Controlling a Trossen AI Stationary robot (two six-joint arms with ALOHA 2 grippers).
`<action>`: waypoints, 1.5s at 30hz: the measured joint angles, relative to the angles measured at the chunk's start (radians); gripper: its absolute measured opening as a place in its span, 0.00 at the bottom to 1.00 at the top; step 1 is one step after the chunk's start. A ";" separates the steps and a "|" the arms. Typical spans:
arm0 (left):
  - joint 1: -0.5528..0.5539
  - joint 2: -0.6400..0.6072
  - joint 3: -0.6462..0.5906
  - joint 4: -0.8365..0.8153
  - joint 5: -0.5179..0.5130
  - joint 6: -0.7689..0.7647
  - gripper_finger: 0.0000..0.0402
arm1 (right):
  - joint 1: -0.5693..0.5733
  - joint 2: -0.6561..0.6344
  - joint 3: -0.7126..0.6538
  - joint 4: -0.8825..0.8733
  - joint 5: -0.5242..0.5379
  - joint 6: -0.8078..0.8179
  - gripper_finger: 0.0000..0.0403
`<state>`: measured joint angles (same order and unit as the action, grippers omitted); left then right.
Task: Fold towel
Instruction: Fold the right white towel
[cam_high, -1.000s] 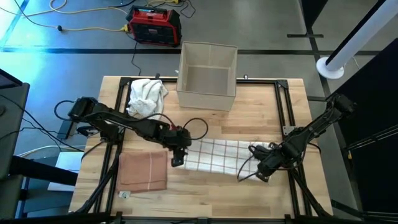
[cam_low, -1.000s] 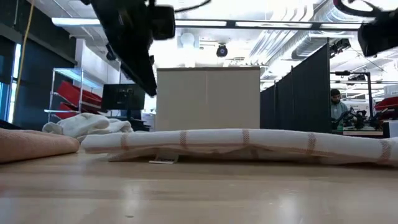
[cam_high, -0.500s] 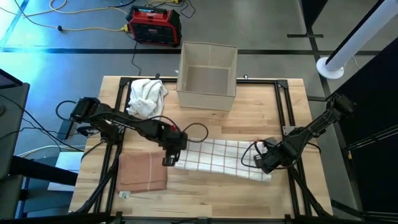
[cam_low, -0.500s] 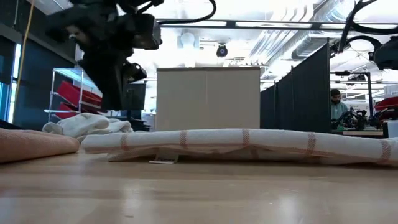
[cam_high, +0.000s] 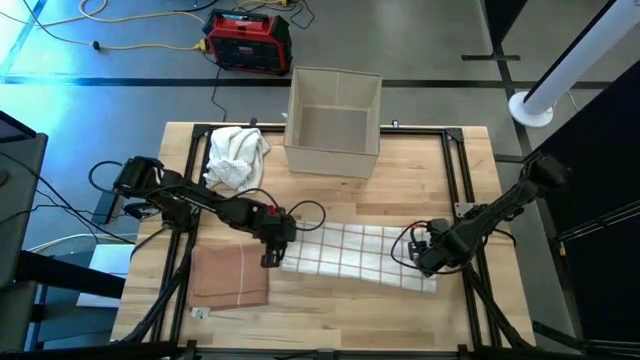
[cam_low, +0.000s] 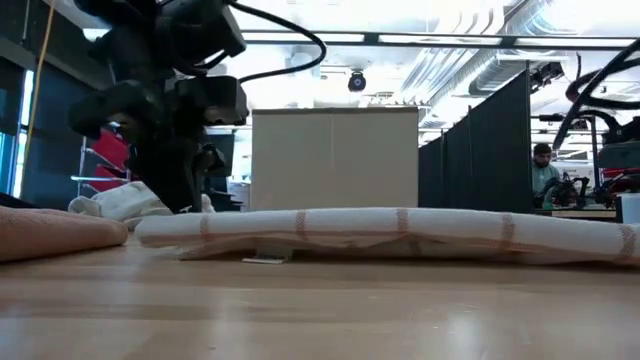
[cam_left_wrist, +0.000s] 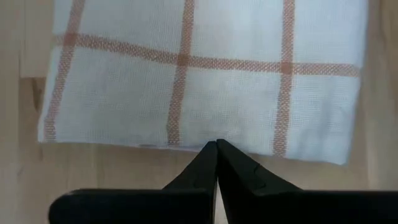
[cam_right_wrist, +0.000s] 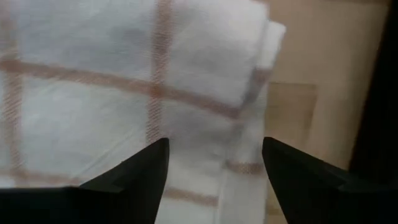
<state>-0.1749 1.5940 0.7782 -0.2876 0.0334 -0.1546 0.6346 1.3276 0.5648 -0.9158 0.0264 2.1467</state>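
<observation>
Towel (cam_high: 355, 255), white with orange checks, lies folded flat on the desk (cam_high: 420, 170) between the two arms. The left end effector (cam_left_wrist: 216, 148) has its fingers pressed together at the towel's left edge, gripping nothing visible. The right end effector (cam_right_wrist: 214, 163) hangs spread wide above the towel's right end, holding nothing.

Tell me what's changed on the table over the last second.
The left gripper dropped to the checked towel's left edge and shut there. The right gripper opened over the right end, which now lies flat. The pink towel, white cloth and box stayed put.
</observation>
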 joint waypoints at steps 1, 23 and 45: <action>0.000 0.000 -0.003 0.010 -0.001 0.000 0.00 | 0.000 0.002 -0.006 0.010 0.000 -0.002 0.57; 0.087 0.173 -0.003 0.279 -0.008 0.025 0.00 | -0.054 0.062 0.537 -0.282 0.138 -0.213 0.01; 0.086 0.170 -0.007 0.339 -0.026 0.030 0.00 | -0.459 0.494 0.842 0.391 0.149 -0.995 0.01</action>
<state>-0.0891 1.7640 0.7712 0.0517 0.0071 -0.1249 0.1757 1.8216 1.4071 -0.5252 0.1757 1.1519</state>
